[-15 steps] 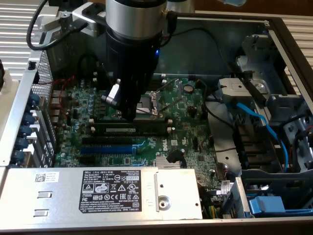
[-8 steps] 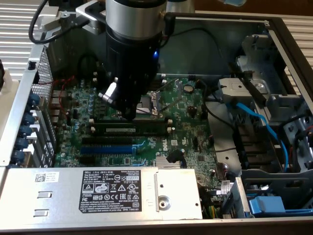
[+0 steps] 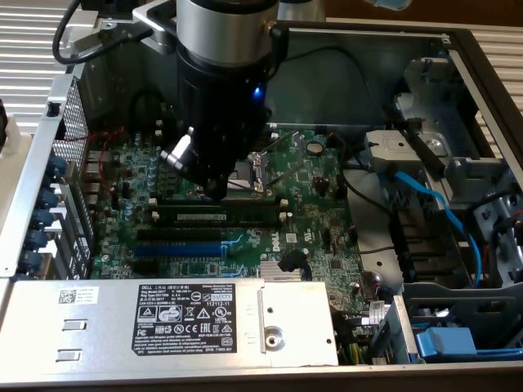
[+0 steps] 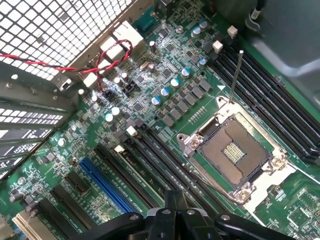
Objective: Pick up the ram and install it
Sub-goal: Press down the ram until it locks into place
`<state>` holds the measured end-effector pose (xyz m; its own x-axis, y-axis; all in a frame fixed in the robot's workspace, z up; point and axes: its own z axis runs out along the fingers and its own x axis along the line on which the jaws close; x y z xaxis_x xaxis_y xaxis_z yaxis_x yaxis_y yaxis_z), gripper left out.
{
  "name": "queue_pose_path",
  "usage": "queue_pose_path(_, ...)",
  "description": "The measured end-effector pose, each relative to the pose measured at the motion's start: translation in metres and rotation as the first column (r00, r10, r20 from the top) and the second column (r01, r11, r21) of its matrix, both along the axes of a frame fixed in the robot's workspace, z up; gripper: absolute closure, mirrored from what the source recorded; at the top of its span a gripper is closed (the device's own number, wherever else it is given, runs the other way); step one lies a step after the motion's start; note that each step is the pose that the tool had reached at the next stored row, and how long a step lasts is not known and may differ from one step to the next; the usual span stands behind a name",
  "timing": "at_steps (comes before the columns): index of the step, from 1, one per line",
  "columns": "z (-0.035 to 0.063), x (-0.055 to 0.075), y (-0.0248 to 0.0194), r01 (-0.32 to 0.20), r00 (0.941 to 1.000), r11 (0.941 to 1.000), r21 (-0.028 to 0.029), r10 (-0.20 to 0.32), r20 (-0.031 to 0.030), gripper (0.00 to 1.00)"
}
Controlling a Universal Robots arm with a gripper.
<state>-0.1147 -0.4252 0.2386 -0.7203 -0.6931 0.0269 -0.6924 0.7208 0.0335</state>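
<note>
The ram (image 3: 219, 216) is a long dark stick with a pale label. It stands on edge along a memory slot in the middle of the green motherboard (image 3: 315, 184). My gripper (image 3: 216, 189) hangs straight down just behind and above the ram's top edge, and I cannot tell if it touches. In the wrist view my gripper (image 4: 173, 202) is shut, its two black fingers pressed together with nothing visible between them. They point down over the black memory slots (image 4: 145, 150) with white end clips.
The open processor socket (image 3: 252, 173) (image 4: 232, 150) lies just beyond the slots, its thin lever (image 4: 235, 75) raised. A blue expansion slot (image 3: 176, 247) (image 4: 107, 187) runs nearby. The grey power supply (image 3: 163, 322) borders the front. Blue cables (image 3: 433, 204) and drive bays crowd the exterior view's right. A mesh wall (image 4: 60, 30) stands nearby.
</note>
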Motion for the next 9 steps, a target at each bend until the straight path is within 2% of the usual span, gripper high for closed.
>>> queue_pose_path(4, -0.0002, 0.0, 0.0, 0.057, 0.9984, 0.9984, 0.0, -0.057, 0.0, 0.89)
queue_pose_path(9, -0.0005, 0.0, 0.0, 0.129, 0.9917, 0.9917, 0.0, -0.129, 0.0, 0.89)
